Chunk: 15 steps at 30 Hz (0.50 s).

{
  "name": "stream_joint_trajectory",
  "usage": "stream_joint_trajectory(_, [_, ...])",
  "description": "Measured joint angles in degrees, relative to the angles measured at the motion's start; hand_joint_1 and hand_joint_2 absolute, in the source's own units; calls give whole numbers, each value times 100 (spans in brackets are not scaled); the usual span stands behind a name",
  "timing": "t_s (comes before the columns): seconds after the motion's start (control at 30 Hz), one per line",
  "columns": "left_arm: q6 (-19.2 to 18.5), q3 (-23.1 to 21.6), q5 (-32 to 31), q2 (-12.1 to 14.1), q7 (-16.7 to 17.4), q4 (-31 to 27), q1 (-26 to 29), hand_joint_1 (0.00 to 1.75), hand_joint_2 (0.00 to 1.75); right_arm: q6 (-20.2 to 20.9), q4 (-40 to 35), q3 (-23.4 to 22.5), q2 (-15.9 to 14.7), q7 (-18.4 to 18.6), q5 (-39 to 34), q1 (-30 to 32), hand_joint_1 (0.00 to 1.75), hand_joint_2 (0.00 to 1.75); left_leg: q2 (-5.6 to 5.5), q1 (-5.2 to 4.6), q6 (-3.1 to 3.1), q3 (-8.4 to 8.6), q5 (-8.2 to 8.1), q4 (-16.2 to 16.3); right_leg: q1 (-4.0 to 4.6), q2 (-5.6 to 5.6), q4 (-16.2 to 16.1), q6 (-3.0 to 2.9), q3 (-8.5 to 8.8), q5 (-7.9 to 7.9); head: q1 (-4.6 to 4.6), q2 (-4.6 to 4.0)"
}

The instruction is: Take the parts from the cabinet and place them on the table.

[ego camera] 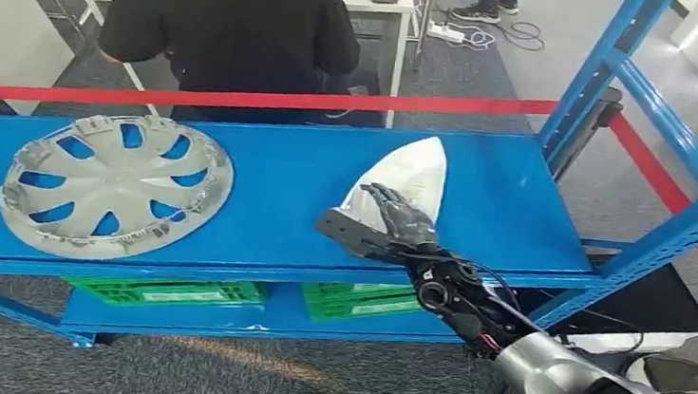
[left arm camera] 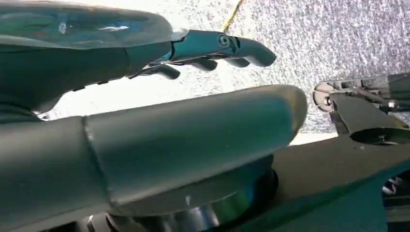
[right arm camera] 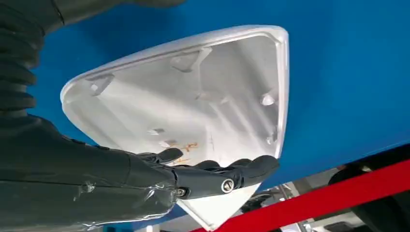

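Note:
A white, pointed shell-shaped part (ego camera: 417, 168) lies hollow side up on the right half of the blue cabinet shelf (ego camera: 290, 178). My right hand (ego camera: 389, 223) reaches over its near end with fingers spread. In the right wrist view the dark fingers (right arm camera: 212, 176) lie across the part's (right arm camera: 193, 96) inner face at its rim, and I cannot see a closed grip. A silver hubcap (ego camera: 115, 186) lies flat on the shelf's left half, untouched. My left hand (left arm camera: 193, 121) hangs above grey carpet, fingers loosely apart, holding nothing.
Blue uprights (ego camera: 604, 76) frame the shelf's right end. A red strip (ego camera: 334, 103) runs behind the shelf. Green crates (ego camera: 175, 291) sit on the lower shelf. A person in black (ego camera: 232, 15) stands behind, next to a white table (ego camera: 381, 4).

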Motion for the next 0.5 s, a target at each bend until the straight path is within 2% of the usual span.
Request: stream_joint_trajectory(0.5, [13,-66,33,76,-18,0,-25,0,0,63,485,57,183,-271,-39,-10,0,175,0,8,13,6,2,-9,-8,1,-7,2,2,1,0,0])
